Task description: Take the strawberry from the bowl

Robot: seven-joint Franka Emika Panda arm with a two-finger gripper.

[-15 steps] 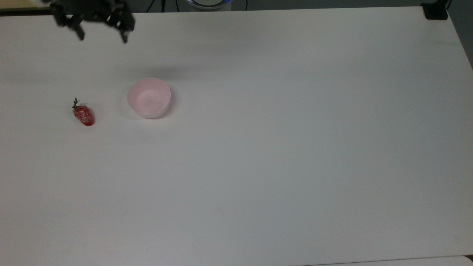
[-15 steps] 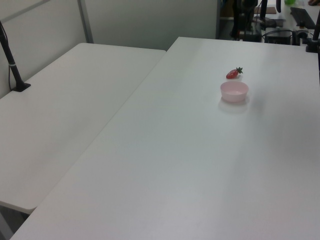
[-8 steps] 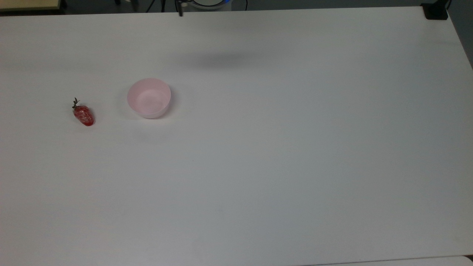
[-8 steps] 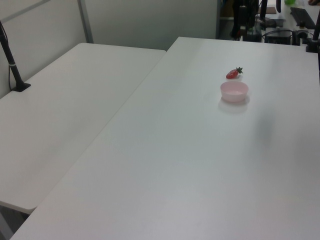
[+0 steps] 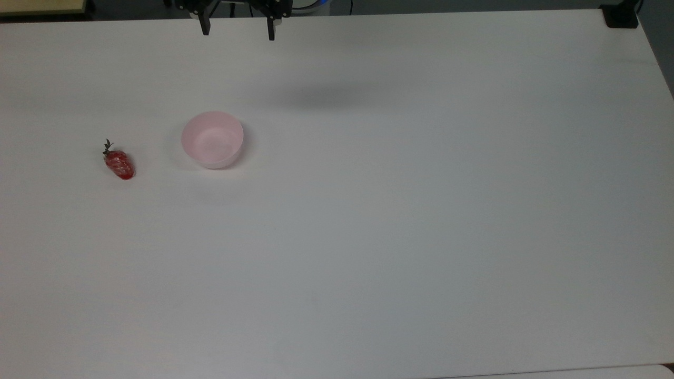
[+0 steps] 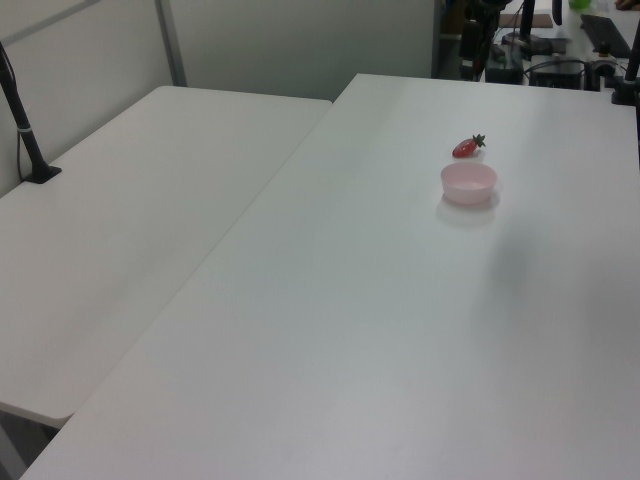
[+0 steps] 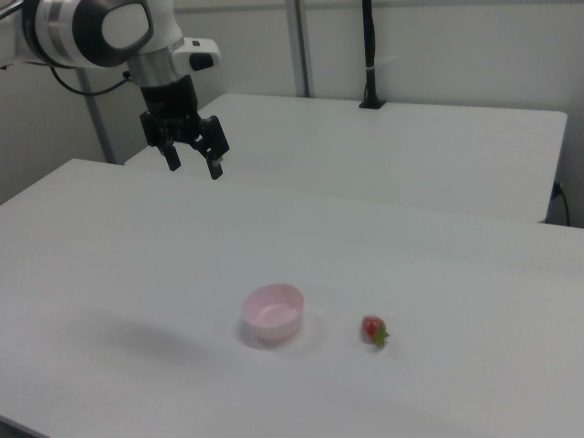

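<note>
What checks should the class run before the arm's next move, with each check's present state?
1. Strawberry inside the bowl: not ok, it lies on the table, apart from the bowl, at the top view's left.
2. Bowl upright: ok.
3. Gripper open: ok.
4. Gripper holding nothing: ok.
5. Gripper over the strawberry: not ok, it hangs high near the table's far edge.
</note>
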